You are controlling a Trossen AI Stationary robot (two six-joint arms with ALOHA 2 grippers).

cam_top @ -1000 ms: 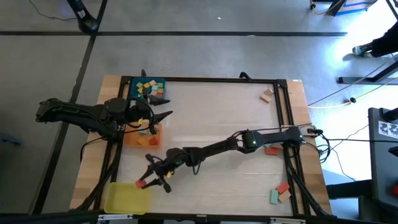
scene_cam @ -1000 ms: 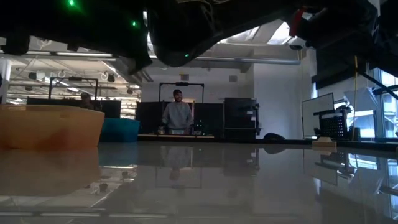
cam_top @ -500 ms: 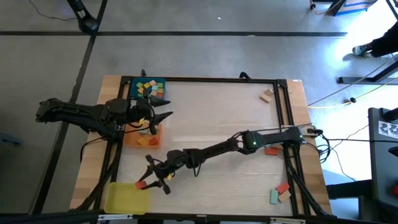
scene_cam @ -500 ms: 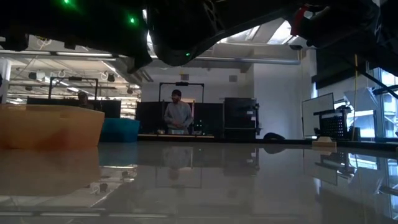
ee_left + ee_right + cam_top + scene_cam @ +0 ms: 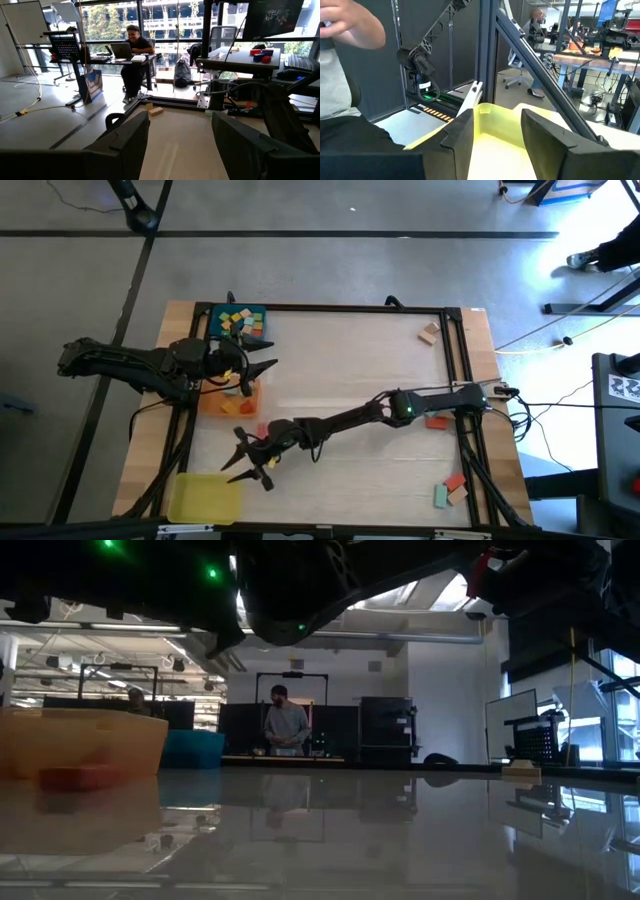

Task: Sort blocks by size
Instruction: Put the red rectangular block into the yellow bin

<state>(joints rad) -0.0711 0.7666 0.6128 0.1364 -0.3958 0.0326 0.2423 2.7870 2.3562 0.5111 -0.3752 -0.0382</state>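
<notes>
My right gripper (image 5: 234, 461) reaches across to the near left, level, just short of the yellow tray (image 5: 200, 500). It is open, and only the tray's rim (image 5: 495, 112) shows between its fingers (image 5: 497, 131). A red block (image 5: 78, 777) lies low at the left of the low view, before an orange-yellow tray wall (image 5: 100, 740). It lies on the table, and the high view shows it by the orange tray. My left gripper (image 5: 268, 365) hangs open and level over the orange tray (image 5: 222, 404), holding nothing (image 5: 180, 145).
The blue tray (image 5: 238, 320) at the far left holds several small blocks. Loose blocks lie at the right: a tan one (image 5: 430, 332), an orange-red one (image 5: 437, 421), and a red and teal pair (image 5: 452, 490). A person (image 5: 345, 60) is close beside the table's near left.
My right gripper has opened and let go of the red block it held by the yellow tray. The block now lies low at the left of the low view. Both arms have stayed in place.
</notes>
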